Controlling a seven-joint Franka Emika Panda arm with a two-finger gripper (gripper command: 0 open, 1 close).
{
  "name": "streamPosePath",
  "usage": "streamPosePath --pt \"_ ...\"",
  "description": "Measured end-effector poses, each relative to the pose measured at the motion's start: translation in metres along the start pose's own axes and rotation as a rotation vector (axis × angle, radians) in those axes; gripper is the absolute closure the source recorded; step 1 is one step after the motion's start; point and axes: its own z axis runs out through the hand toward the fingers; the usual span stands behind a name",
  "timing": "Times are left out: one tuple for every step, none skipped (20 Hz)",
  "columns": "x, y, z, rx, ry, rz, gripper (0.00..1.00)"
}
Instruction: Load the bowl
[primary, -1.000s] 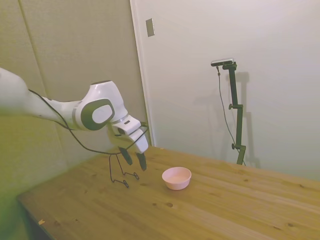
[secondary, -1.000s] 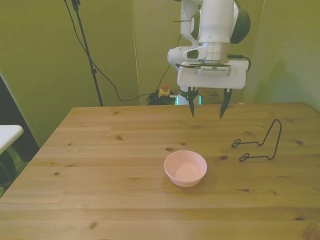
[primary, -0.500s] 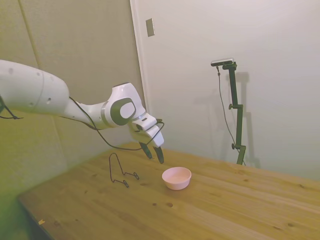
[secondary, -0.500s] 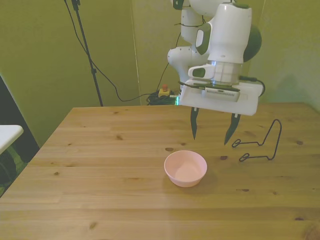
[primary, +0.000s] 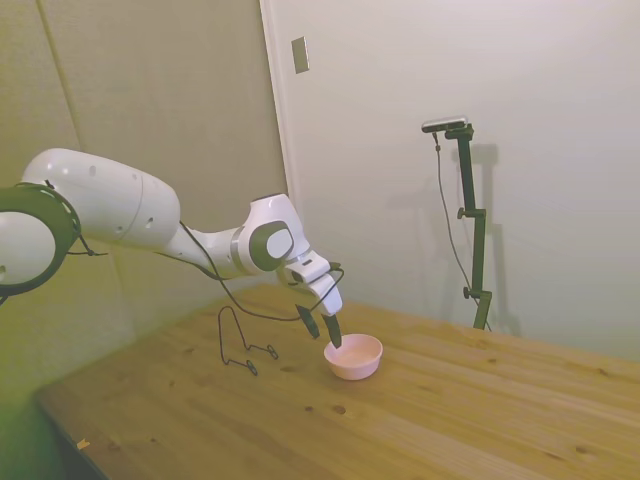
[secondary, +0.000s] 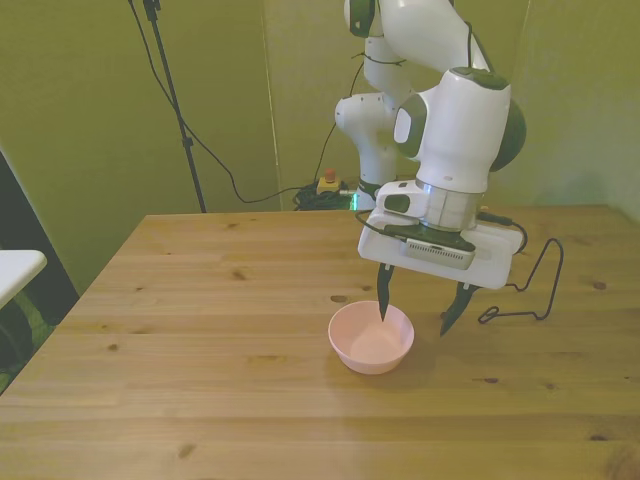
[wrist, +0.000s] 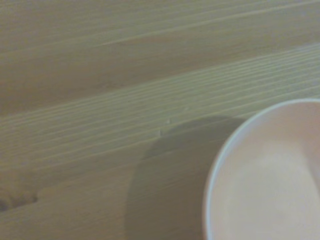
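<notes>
task at early stage: hand (secondary: 412, 317) open, empty, straddling right rim of bowl (secondary: 371, 338) on counter (secondary: 200, 330). grasp not made; transfer to wire rack (secondary: 522, 283) outstanding.

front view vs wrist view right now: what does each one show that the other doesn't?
Only the front view shows the gripper, its fingers open, one finger over the bowl's inside and the other outside its rim toward the front view's right. It also shows the black wire rack standing apart from the bowl on that side.

Only the wrist view shows, close up though blurred, the bowl's bare inside and its shadow on the wood.

Both show the pale pink bowl empty, resting on the wooden table.
</notes>
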Motion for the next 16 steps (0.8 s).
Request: streamPosePath --pt "0.002 0.000 0.003 -0.003 0.002 0.004 0.00" --pt "0.005 0.000 0.006 -0.006 0.003 0.009 0.00" --pt "0.008 -0.001 0.009 -0.008 0.006 0.012 0.00" --pt "0.009 -0.002 0.012 -0.010 0.007 0.015 1.00" --pt "0.011 -0.004 0.014 -0.010 0.009 0.016 1.00" --pt "0.011 -0.006 0.016 -0.011 0.010 0.016 1.00" --pt "0.012 -0.007 0.019 -0.013 0.010 0.016 1.00" --pt "0.013 -0.008 0.021 -0.014 0.011 0.017 1.00" --pt "0.014 -0.009 0.023 -0.016 0.011 0.018 1.00" --pt "0.015 -0.009 0.025 -0.017 0.012 0.020 1.00" --pt "0.016 -0.009 0.026 -0.018 0.013 0.021 1.00" --pt "0.016 -0.009 0.026 -0.018 0.013 0.022 1.00" --pt "0.017 -0.009 0.025 -0.017 0.013 0.023 1.00" --pt "0.017 -0.010 0.025 -0.017 0.013 0.024 1.00" --pt "0.017 -0.010 0.025 -0.017 0.012 0.024 1.00" --pt "0.017 -0.009 0.025 -0.018 0.011 0.025 1.00"
